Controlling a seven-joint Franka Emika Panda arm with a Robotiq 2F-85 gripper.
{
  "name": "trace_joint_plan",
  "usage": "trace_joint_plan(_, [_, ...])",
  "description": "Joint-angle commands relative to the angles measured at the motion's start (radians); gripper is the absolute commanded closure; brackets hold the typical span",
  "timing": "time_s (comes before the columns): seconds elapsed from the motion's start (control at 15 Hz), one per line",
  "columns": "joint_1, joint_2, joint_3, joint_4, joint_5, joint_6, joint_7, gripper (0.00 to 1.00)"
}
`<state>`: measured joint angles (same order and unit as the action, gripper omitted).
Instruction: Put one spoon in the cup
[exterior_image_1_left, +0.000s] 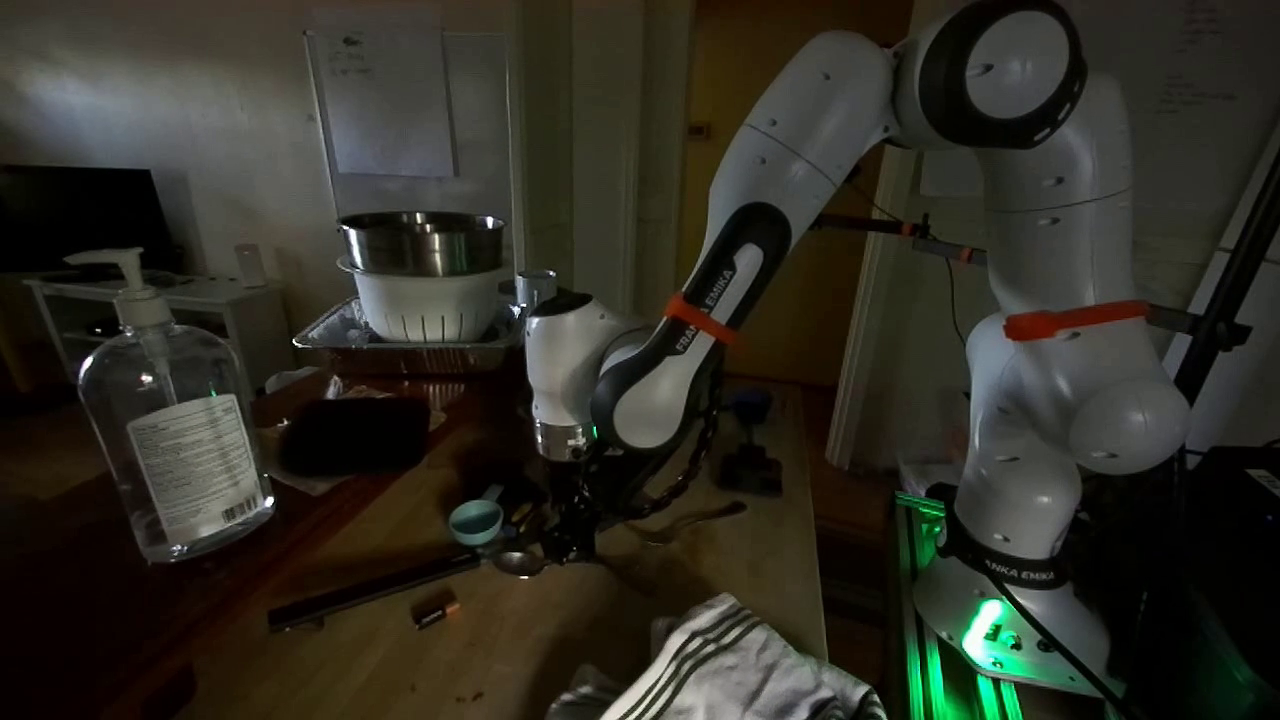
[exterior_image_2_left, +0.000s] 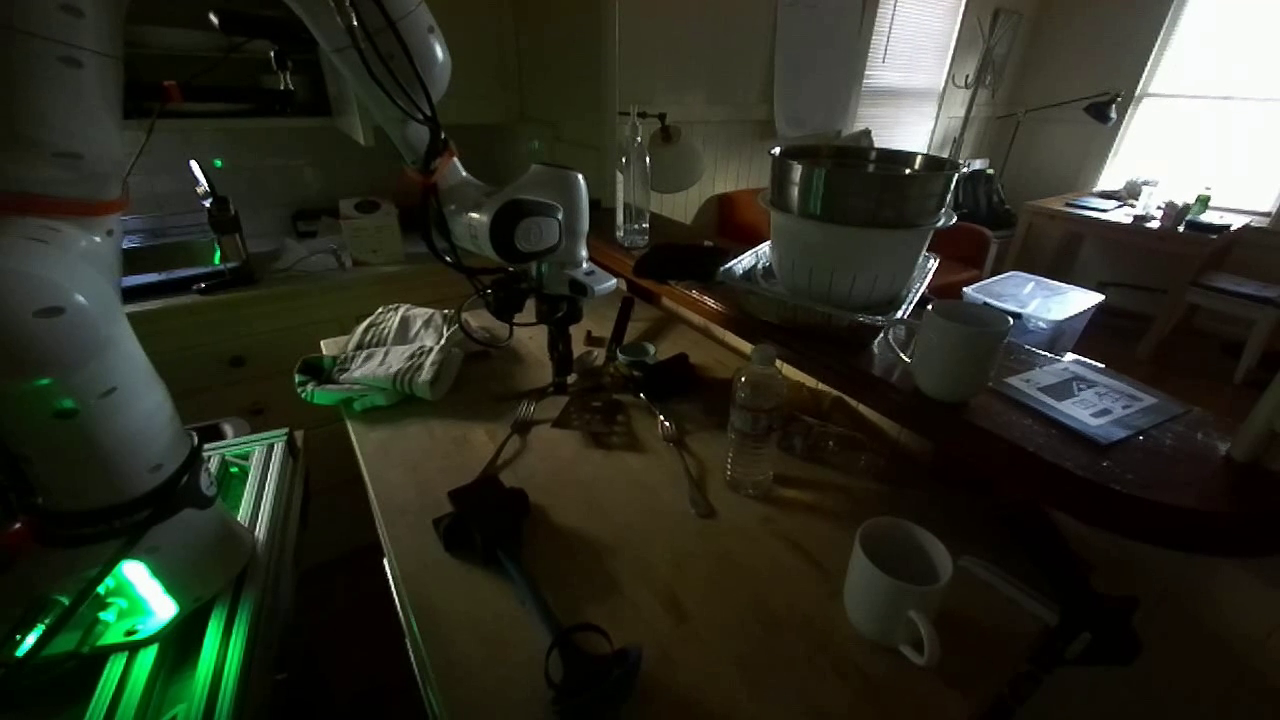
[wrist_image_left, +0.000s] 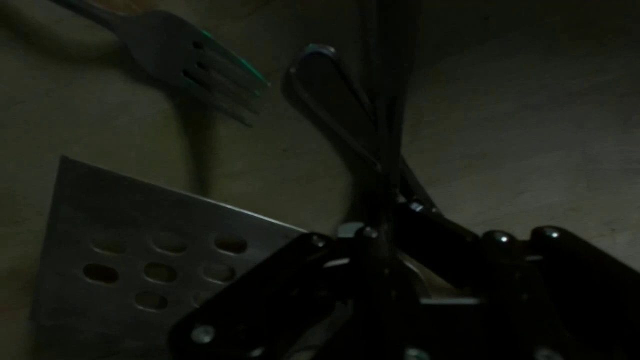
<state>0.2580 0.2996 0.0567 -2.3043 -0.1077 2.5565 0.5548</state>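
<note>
Spoon (exterior_image_1_left: 519, 565) lying on the wooden tabletop (exterior_image_1_left: 510, 640), bowl showing just beside the gripper (exterior_image_2_left: 560, 383). Wrist view: its handle runs in under the fingers (wrist_image_left: 440, 245). Fingertips near each other there; light too poor to tell whether they pinch the handle. Fork (wrist_image_left: 160, 47) close by, tines pointing toward the handle's end. Slotted metal turner (wrist_image_left: 130, 212) to one side, partly hidden by a finger. Teal-green cup (exterior_image_1_left: 476, 522) near the spoon's bowl, apart from it; spoon outside it. Long black bar (exterior_image_1_left: 375, 585), one end near both. Small black-and-copper cylinder (exterior_image_1_left: 436, 611) just beside the bar. Striped cloth (exterior_image_1_left: 740, 665) bunched at the table edge. Farther along the top: second fork (exterior_image_2_left: 690, 475), clear plastic bottle (exterior_image_2_left: 755, 430) upright, white mug (exterior_image_2_left: 890, 590). Beyond, raised dark ledge (exterior_image_2_left: 1000, 440) with another white mug (exterior_image_2_left: 955, 350) and a foil tray (exterior_image_1_left: 325, 335); in the tray a white colander (exterior_image_1_left: 430, 305), large metal pot (exterior_image_1_left: 470, 248) stacked on top. Farthest out, in an exterior view: a wooden desk (exterior_image_2_left: 1055, 210) before bright windows (exterior_image_2_left: 1220, 110).
</note>
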Motion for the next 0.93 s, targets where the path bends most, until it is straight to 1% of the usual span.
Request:
trace_joint_plan(0.0, [-0.001,0.012,-0.012,-0.018,0.012,0.033,0.012,0.84])
trace_joint_plan(0.07, [-0.003,0.010,-0.012,-0.020,0.014,0.032,0.011,0.86])
trace_joint_plan(0.2, [-0.003,0.011,-0.011,-0.019,0.019,0.029,0.009,0.87])
trace_joint_plan(0.33, [-0.007,0.010,-0.010,-0.021,0.027,0.033,0.004,0.80])
trace_joint_plan(0.4, [-0.007,0.006,-0.012,-0.024,0.027,0.034,0.005,0.78])
trace_joint_plan(0.47, [-0.009,0.002,-0.016,-0.027,0.025,0.033,0.006,0.73])
trace_joint_plan(0.53, [-0.011,0.000,-0.017,-0.028,0.025,0.029,0.004,0.77])
trace_joint_plan(0.8, [-0.017,-0.006,-0.025,-0.042,0.023,0.026,0.005,0.79])
trace_joint_plan(0.87, [-0.018,-0.006,-0.025,-0.043,0.023,0.026,0.004,0.81])
